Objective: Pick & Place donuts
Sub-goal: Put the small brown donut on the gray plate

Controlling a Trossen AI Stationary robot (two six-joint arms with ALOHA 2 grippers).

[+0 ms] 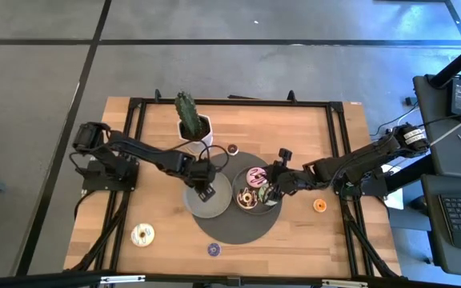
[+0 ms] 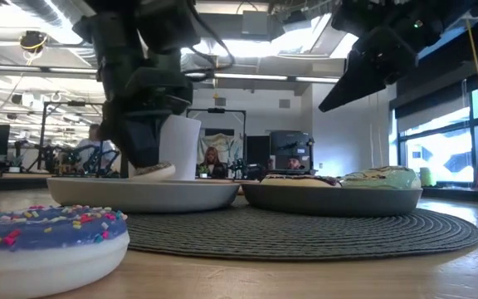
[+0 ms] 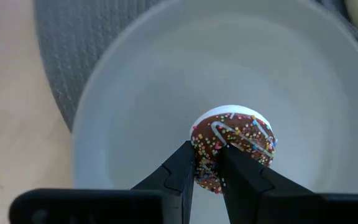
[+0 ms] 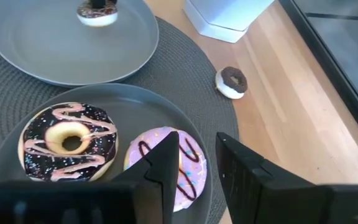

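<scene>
Right now a small brown donut (image 3: 234,144) w/ white drizzle and coloured sprinkles sits low on the left plate (image 3: 135,93), pinched between the fingers of the left hand (image 3: 207,167), which is closed on its near edge. In the low view only its pale underside peeks out under that hand.

The right plate (image 4: 5,143) holds a dark choc donut (image 4: 68,141) w/ pink drizzle, a pink donut (image 4: 191,163) w/ brown stripes beside it, and a green-iced one (image 2: 382,177), seen best in the low view. The right hand (image 4: 196,167) hangs above the pink donut, fingers a little apart, nothing between them.

Loose on the table (image 1: 294,128): a tiny brown donut (image 4: 232,81) just off the mat near the white pot, an orange one (image 1: 319,206) to the right of the mat, a white one (image 1: 142,234) near the front left, and a purple-iced one (image 2: 44,242) w/ sprinkles at the front edge, cut off by the low view's left and bottom edges.

Both plates sit on a round dark woven mat (image 1: 238,228). A cactus (image 1: 187,112) in a white pot (image 1: 201,128) stands behind the left plate.

No readable writing or labels anywhere. Ppl in the room behind are too small to make out. The pink donut is partly hidden by the right hand's fingers in the wrist view.
</scene>
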